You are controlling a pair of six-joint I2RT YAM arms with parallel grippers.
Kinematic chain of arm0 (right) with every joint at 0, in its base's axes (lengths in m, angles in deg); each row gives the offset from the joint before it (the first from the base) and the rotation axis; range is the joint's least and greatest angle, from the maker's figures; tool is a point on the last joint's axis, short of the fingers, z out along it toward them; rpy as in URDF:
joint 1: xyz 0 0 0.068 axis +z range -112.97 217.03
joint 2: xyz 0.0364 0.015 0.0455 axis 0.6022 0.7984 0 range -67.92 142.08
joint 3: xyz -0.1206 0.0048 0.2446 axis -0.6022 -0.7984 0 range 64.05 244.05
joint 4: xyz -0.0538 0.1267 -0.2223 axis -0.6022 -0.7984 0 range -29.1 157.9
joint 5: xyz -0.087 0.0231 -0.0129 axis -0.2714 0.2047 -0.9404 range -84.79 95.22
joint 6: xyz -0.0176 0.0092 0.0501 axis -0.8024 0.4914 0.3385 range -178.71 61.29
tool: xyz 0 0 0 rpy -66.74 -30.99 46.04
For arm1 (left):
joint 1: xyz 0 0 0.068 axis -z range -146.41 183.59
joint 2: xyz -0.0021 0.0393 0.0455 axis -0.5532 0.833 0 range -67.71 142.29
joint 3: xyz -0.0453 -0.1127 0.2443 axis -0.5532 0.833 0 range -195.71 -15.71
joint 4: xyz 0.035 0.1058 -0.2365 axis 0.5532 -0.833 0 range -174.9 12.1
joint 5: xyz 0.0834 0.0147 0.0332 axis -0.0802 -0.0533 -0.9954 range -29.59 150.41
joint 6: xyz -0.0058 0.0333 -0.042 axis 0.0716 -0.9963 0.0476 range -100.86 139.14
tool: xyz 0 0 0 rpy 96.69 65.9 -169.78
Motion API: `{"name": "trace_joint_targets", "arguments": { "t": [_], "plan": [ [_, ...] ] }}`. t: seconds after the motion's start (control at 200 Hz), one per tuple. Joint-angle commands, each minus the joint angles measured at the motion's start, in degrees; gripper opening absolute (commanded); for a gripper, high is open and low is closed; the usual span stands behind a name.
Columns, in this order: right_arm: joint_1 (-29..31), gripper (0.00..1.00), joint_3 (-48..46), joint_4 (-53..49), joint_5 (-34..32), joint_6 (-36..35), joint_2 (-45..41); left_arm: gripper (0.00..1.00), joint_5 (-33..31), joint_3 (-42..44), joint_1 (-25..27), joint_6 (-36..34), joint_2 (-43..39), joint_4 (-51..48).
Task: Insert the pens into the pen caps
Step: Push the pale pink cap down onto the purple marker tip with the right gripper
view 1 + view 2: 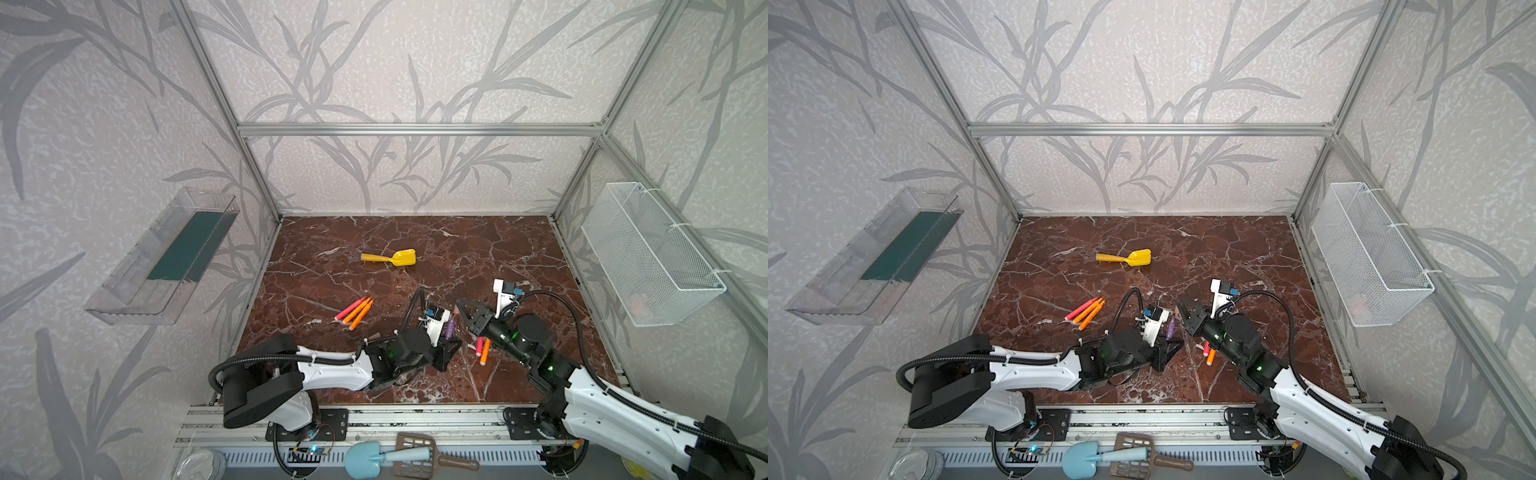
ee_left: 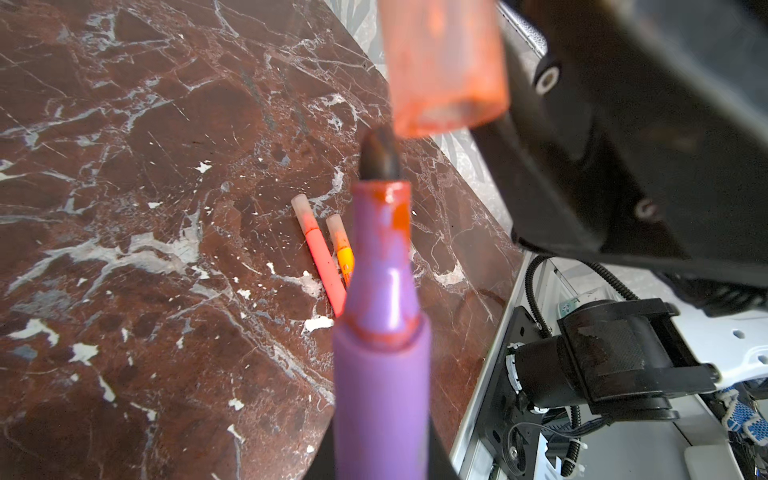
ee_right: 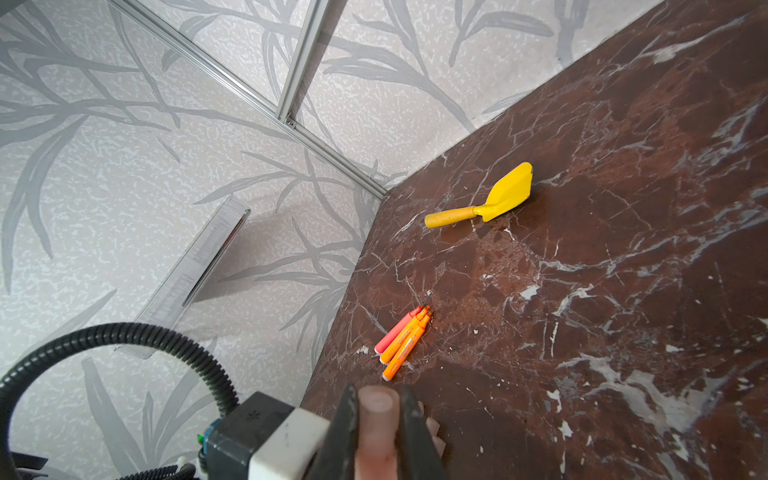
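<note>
The left gripper (image 1: 451, 340) is clamped shut on the purple pen (image 2: 382, 374). The right gripper (image 3: 379, 411) is pinched tight on a pen cap (image 2: 444, 66). The pen's tip sits just at the cap's mouth, over the near middle of the table (image 1: 415, 249).

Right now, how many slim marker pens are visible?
6: three orange-pink pens centre-left, two pens beside right arm, purple pen in left gripper. Arms may hide others.

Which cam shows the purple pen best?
Left wrist: purple pen close up, its dark tip just short of the cap mouth. Both top views show only a sliver of it. Right wrist: not in view.
</note>
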Motion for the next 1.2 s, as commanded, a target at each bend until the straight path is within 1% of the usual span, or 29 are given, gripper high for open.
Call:
{"name": "trace_joint_targets", "arguments": {
  "t": [0.0,0.12,0.21,0.38,0.47,0.68,0.79,0.95,1.195],
  "plan": [
    [-0.11,0.0,-2.68,3.85,1.32,-0.87,-0.9,0.0,-1.16,0.19,0.06,0.41,-1.88,2.33],
    [-0.11,0.0,-3.2,4.16,2.05,-1.66,-1.0,0.0,0.07,-0.76,0.04,0.03,-1.99,1.87],
    [-0.11,0.0,-3.05,4.05,1.42,-2.46,-1.72,0.0,0.87,-1.04,0.04,0.02,-1.55,2.08],
    [-0.11,0.0,-0.78,0.01,-3.96,-4.19,-5.73,0.0,1.05,-0.69,0.06,0.64,-0.71,3.31],
    [-0.11,0.0,0.42,-0.3,-4.8,-4.55,-6.45,0.0,1.41,-0.78,0.04,0.72,-0.48,3.49],
    [-0.11,0.0,2.22,3.63,-2.05,-3.79,-1.14,0.0,1.94,-1.65,0.04,0.37,-0.28,3.19],
    [-0.11,0.0,2.55,5.65,-1.73,-3.45,1.13,0.0,1.94,-1.66,0.08,0.38,-0.13,3.19],
    [-0.11,0.0,3.39,5.53,0.07,-3.68,1.76,0.0,1.64,-1.26,0.08,0.37,-0.4,3.23],
    [-0.11,0.0,2.54,6.93,2.05,-2.06,2.44,0.0,1.42,-1.14,0.05,0.2,-0.29,3.79]
  ]
}}
